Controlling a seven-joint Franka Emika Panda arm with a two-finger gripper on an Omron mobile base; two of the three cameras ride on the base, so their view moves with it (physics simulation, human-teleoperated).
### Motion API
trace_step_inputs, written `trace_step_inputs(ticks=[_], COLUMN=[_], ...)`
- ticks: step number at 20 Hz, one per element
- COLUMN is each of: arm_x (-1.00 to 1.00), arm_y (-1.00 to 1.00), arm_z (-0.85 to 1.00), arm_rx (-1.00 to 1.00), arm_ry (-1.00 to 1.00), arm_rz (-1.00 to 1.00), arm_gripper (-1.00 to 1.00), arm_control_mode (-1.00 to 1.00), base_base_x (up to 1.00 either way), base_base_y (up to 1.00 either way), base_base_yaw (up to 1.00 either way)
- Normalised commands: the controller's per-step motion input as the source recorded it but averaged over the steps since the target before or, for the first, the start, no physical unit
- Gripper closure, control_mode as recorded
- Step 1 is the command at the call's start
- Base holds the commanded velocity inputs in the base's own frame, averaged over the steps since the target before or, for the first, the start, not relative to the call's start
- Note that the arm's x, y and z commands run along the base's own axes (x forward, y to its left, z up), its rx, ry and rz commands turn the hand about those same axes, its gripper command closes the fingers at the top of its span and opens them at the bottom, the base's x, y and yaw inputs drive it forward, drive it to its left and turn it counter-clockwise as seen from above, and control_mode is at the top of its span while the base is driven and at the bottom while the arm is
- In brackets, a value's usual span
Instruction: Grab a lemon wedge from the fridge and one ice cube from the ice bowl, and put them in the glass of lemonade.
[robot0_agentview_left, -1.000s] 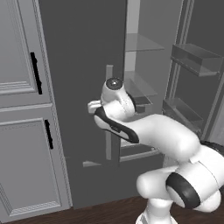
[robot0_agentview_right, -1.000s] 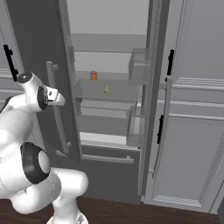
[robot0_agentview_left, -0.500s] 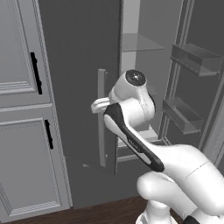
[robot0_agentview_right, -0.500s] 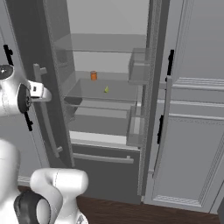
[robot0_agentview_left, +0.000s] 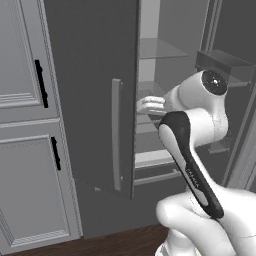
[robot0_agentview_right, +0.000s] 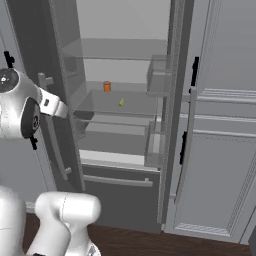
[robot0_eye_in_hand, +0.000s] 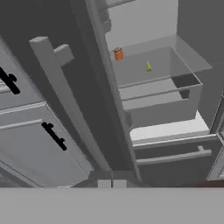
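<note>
With the fridge (robot0_agentview_right: 170, 75) doors swung open, the empty, clenched gripper (robot0_eye_in_hand: 112, 184) hangs outside its left door, the lemon wedge (robot0_eye_in_hand: 148, 66) untouched on a glass shelf well ahead, so fetching, ice and lemonade steps remain.

The fridge (robot0_agentview_right: 120, 130) is standing open, with both doors swung wide and a broad gap between them. The left door (robot0_agentview_left: 90, 90) and its bar handle (robot0_eye_in_hand: 65, 100) are flanking the way in. Above the glass shelf (robot0_agentview_right: 117, 104), open space is surrounding a lemon wedge (robot0_agentview_right: 121, 102) and an orange can (robot0_agentview_right: 107, 86).
</note>
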Motion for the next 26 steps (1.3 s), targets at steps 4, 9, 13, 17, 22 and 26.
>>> trace_step_inputs(ticks=[4,9,13,17,22,26], arm_x=[0.63,0.82,0.97,0.84,0.60,0.26], arm_y=[-1.00,-0.22,0.03,0.00,0.04,0.32], arm_z=[0.00,0.00,-0.12,-0.05,-0.16,-0.53], arm_rx=[0.37,0.37,0.17,0.11,0.08,0.03], arm_ry=[0.00,0.01,0.11,0.09,0.10,0.06], arm_rz=[-0.12,0.11,0.15,0.10,0.16,0.23], arm_gripper=[1.00,1.00,-1.00,-1.00,-1.00,-1.00], arm_control_mode=[-1.00,-1.00,-1.00,-1.00,-1.00,-1.00], base_base_x=[0.00,0.00,0.00,0.00,0.00,0.00], base_base_y=[0.00,0.00,0.00,0.00,0.00,0.00], base_base_yaw=[0.00,0.00,0.00,0.00,0.00,0.00])
